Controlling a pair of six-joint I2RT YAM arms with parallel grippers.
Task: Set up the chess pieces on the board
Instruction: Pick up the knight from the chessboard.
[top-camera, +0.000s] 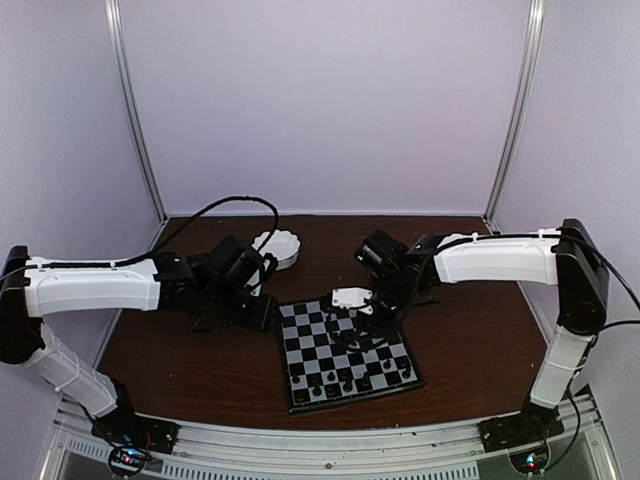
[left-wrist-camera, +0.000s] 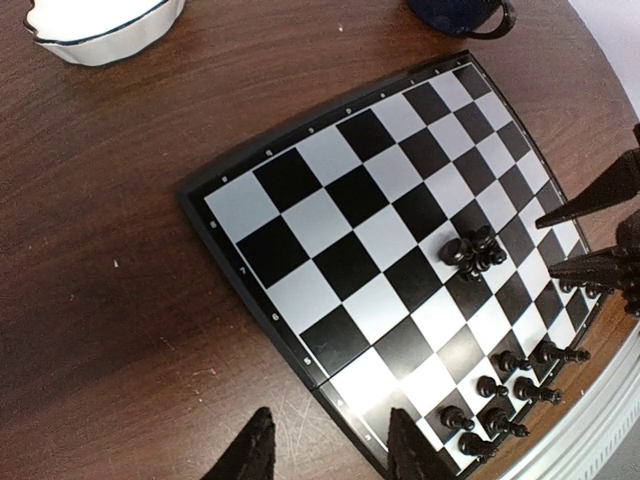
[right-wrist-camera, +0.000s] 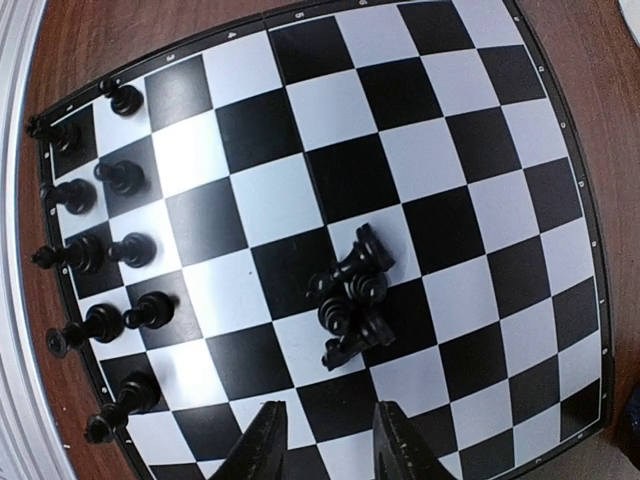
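The board (top-camera: 345, 355) lies on the brown table in front of both arms. Several black chess pieces (right-wrist-camera: 100, 250) stand along its near rows, also visible in the left wrist view as upright pieces (left-wrist-camera: 510, 390). A clump of toppled pieces (right-wrist-camera: 352, 298) lies near the board's middle, and the same clump (left-wrist-camera: 473, 250) shows in the left wrist view. My right gripper (right-wrist-camera: 330, 450) hovers over the board just short of the clump, open and holding nothing. My left gripper (left-wrist-camera: 335, 450) hangs open and holding nothing over the board's left edge. From above, the left gripper (top-camera: 250, 310) and right gripper (top-camera: 380, 325) flank the board's far end.
A white scalloped bowl (top-camera: 277, 247) stands behind the board at the left, seen too as a bowl (left-wrist-camera: 100, 25) at the top of the left wrist view. A dark blue mug (left-wrist-camera: 460, 15) sits beyond the board's far corner. The right gripper's fingers (left-wrist-camera: 600, 270) reach in over the board.
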